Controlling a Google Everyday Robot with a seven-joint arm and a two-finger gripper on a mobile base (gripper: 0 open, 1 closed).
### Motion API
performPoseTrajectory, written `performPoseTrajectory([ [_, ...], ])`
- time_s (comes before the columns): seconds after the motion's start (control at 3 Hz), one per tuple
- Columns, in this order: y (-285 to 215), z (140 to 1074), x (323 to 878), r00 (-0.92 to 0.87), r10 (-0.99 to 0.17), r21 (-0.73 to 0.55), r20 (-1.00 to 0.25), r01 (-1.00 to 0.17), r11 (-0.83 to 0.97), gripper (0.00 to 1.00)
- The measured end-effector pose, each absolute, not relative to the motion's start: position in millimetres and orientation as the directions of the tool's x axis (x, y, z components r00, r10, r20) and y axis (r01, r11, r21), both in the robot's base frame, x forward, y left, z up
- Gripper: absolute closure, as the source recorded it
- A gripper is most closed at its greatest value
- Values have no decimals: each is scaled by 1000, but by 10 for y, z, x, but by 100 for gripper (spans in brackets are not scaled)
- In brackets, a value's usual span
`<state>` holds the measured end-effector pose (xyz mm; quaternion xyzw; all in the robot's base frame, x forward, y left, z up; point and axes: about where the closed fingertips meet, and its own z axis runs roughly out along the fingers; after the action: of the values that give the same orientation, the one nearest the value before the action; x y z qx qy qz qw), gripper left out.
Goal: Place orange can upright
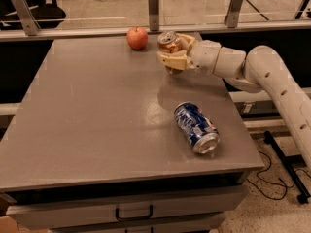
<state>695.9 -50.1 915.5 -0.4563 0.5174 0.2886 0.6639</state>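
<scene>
The orange can [169, 43] is roughly upright, silver top up, near the far edge of the grey table [97, 120], to the right of the red apple. My gripper [172, 55] reaches in from the right and is opening around the can, its tan fingers [172, 61] wrapping the can's lower body. The can's bottom is hidden by the fingers, so I cannot tell whether it touches the table.
A red apple [137, 37] sits at the far edge, just left of the can. A blue and white can [197, 127] lies on its side near the table's right front. A rail with posts [153, 8] runs behind the table.
</scene>
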Motion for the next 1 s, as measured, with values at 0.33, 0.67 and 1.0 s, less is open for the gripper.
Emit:
performPoseTrajectory([
  [0.33,-595,9099,6974,265,-66,-265,-962,-852,452,58],
  [0.67,-682,9046,7033,231,-42,-222,-972,-840,495,35],
  [1.0,-762,8997,7080,207,-25,-189,-978,-828,528,12],
])
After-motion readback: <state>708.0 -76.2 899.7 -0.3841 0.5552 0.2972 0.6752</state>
